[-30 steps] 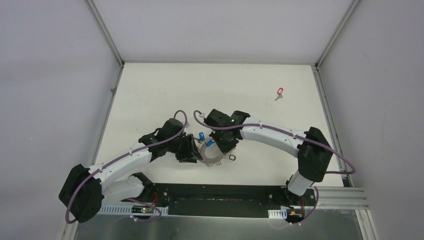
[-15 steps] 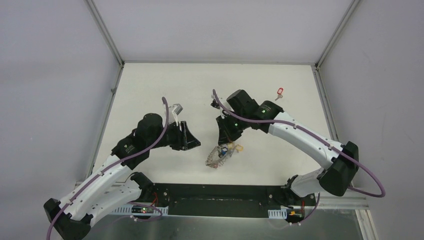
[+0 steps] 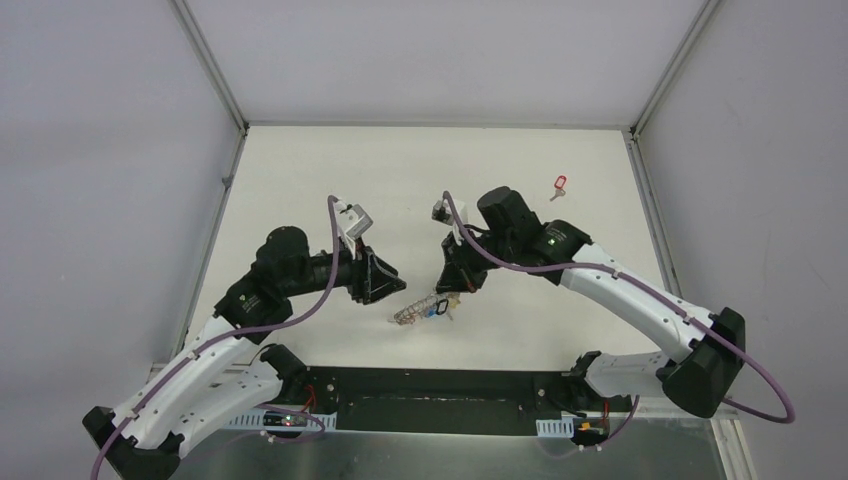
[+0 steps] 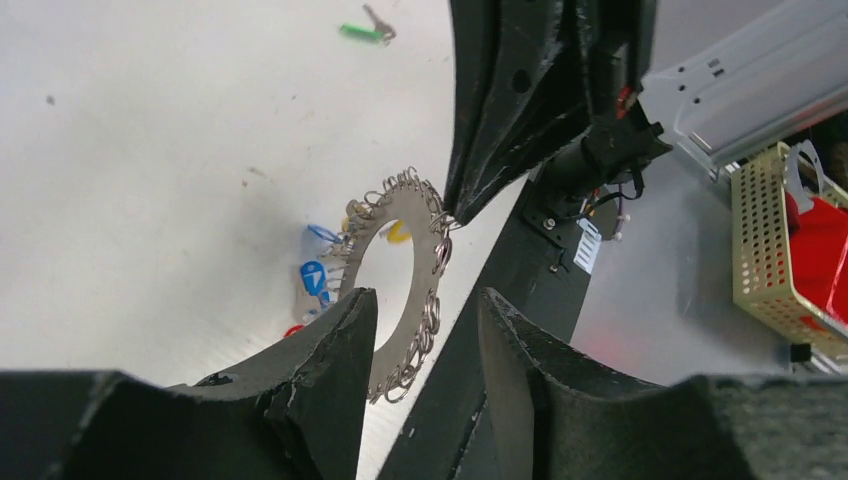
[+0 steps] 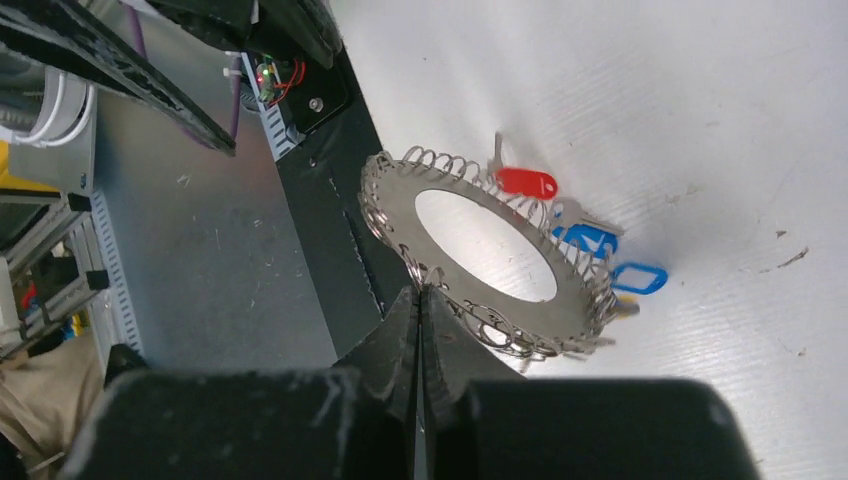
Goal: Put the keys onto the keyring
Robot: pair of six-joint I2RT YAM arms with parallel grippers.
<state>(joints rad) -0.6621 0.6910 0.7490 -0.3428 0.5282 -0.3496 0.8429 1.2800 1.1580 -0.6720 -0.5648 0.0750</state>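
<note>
The keyring [image 3: 420,308], a grey metal ring fringed with small silver split rings, hangs tilted just above the table. My right gripper [image 3: 452,290] is shut on its fringed edge. In the right wrist view the shut gripper [image 5: 420,292] pinches the keyring [image 5: 582,295], which carries a red-tagged key [image 5: 527,182] and blue-tagged keys [image 5: 590,240]. My left gripper [image 3: 395,287] stands open just left of the keyring, apart from it. In the left wrist view the left gripper [image 4: 425,295] holds nothing, and the keyring [image 4: 398,205] lies beyond it. A red-tagged key [image 3: 560,185] lies far right. A green-tagged key [image 4: 358,32] lies on the table.
The black base plate [image 3: 430,400] runs along the table's near edge, close below the keyring. A perforated basket [image 4: 770,240] with something red in it sits beyond that edge. Grey walls with metal frame posts [image 3: 210,65] close in the table.
The left gripper has risen, away from the keyring, and opened a little. The right arm has risen and carried the keyring, now tilted edge-on to the top camera.
</note>
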